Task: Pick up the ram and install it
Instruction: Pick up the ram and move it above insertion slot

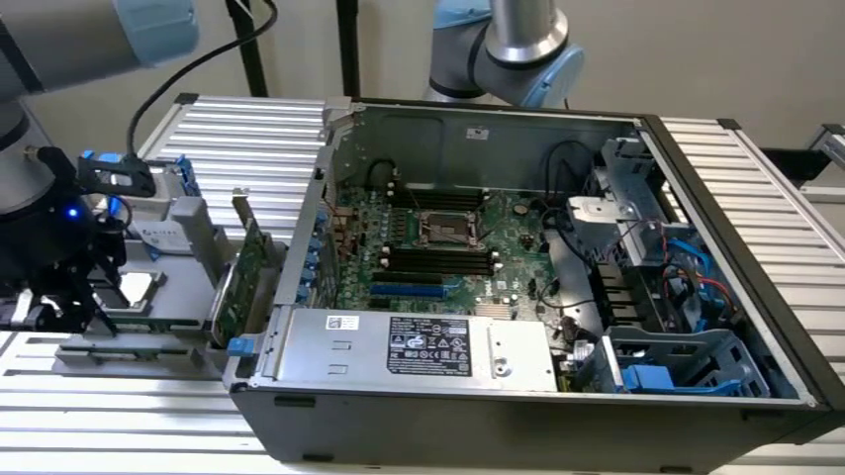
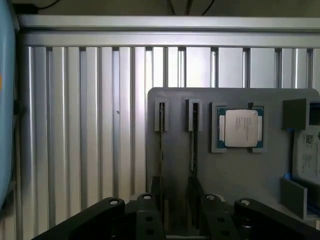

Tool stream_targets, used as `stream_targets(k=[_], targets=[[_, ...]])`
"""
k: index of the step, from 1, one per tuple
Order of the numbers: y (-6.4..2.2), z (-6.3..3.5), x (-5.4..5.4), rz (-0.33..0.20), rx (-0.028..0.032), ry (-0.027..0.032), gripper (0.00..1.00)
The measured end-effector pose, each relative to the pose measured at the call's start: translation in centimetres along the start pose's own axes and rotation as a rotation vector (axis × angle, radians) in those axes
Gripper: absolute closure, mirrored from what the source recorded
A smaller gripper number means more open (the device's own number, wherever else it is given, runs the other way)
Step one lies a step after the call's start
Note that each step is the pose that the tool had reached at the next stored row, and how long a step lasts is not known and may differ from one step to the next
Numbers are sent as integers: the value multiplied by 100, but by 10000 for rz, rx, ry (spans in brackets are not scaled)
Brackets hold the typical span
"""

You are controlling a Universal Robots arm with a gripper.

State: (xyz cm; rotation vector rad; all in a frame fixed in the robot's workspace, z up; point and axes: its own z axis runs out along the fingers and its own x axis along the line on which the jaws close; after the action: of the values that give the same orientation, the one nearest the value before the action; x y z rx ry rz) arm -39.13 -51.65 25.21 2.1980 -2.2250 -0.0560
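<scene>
While outside the computer case (image 1: 528, 416), gripper (image 2: 175, 222) downturned above the ram (image 2: 192, 150)

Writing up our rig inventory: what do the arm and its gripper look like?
The arm has silver-grey tubes and pale blue joint caps. A black cable runs down to the wrist, where a small blue light glows. The gripper is black, its linkage bars pinned with silver screws.

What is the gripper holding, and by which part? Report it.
Nothing. The gripper hangs close over two ram sticks standing on edge in the gray holder; no grip on either can be made out.
</scene>
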Motion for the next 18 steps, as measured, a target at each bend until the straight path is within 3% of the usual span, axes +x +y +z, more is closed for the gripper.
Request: stream_targets(k=[18], targets=[[-22,326,52,0,-1,1,0]])
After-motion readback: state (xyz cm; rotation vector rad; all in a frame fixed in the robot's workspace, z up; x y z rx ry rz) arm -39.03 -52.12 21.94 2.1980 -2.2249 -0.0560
